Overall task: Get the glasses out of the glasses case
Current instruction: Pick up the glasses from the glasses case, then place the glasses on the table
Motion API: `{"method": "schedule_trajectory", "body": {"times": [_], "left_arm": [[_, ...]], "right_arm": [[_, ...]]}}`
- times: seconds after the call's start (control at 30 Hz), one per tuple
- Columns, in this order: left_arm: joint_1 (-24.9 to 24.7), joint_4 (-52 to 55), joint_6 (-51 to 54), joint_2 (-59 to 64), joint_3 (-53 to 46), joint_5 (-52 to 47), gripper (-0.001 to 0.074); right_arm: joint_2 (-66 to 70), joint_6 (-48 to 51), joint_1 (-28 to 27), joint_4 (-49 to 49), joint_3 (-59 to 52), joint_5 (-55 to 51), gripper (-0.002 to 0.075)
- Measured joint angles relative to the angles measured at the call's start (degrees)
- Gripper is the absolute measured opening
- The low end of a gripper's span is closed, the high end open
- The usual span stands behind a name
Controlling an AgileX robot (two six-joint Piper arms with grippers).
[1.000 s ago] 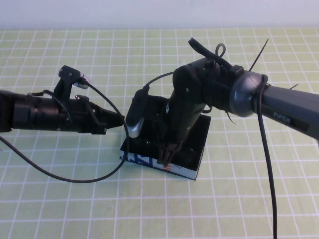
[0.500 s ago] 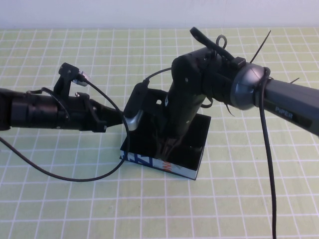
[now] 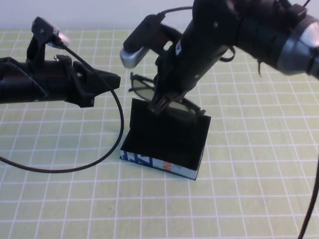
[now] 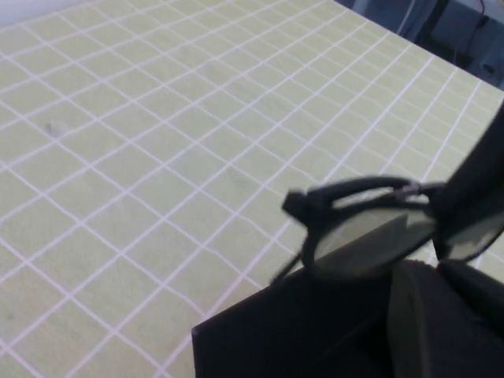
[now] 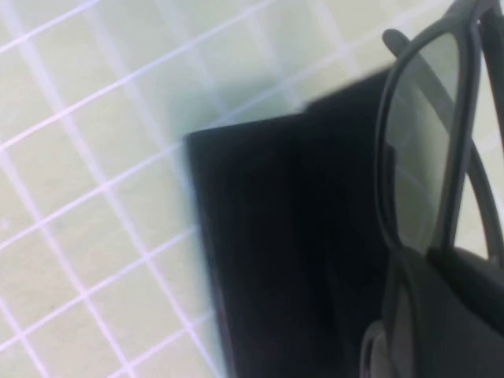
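- The right gripper (image 3: 160, 102) was clamped on the glasses (image 3: 149, 93), holding them in the air above the open glasses case (image 3: 167, 138).
- The left gripper (image 3: 113, 80) hovered at the glasses' nine o'clock; its fingers were shut.

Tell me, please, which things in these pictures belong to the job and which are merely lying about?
Part of the job:
- glasses, held above the case
- glasses case, lid open
- right tool, shut on the glasses
- left tool, raised left of the case, holding nothing

Just lying about:
- green checked mat
- loose black cable
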State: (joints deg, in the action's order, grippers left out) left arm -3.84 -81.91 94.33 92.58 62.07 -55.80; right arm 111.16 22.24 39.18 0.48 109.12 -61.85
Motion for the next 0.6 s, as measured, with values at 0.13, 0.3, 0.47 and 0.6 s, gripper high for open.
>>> {"method": "schedule_trajectory", "body": {"times": [0.13, 0.3, 0.47, 0.6], "left_arm": [[0.00, 0.32, -1.13, -2.06, 0.00, -0.13, -0.0005], [0.00, 2.58, -2.62, -2.19, 0.00, -0.13, -0.0004], [0.00, 3.14, -3.46, -2.19, 0.00, -0.13, -0.0004], [0.00, 4.24, -3.86, -2.19, 0.00, 0.47, -0.0004]], "right_arm": [[-2.85, -7.66, -3.62, -2.95, 0.02, -2.13, 0.0004], [-3.55, -14.12, -14.65, 0.15, -1.28, -4.66, 0.0004], [-3.66, -15.42, -23.62, 9.36, -9.72, -4.20, 0.0004], [-5.19, -15.66, -25.32, 12.98, -21.42, 0.91, 0.0004]]}}
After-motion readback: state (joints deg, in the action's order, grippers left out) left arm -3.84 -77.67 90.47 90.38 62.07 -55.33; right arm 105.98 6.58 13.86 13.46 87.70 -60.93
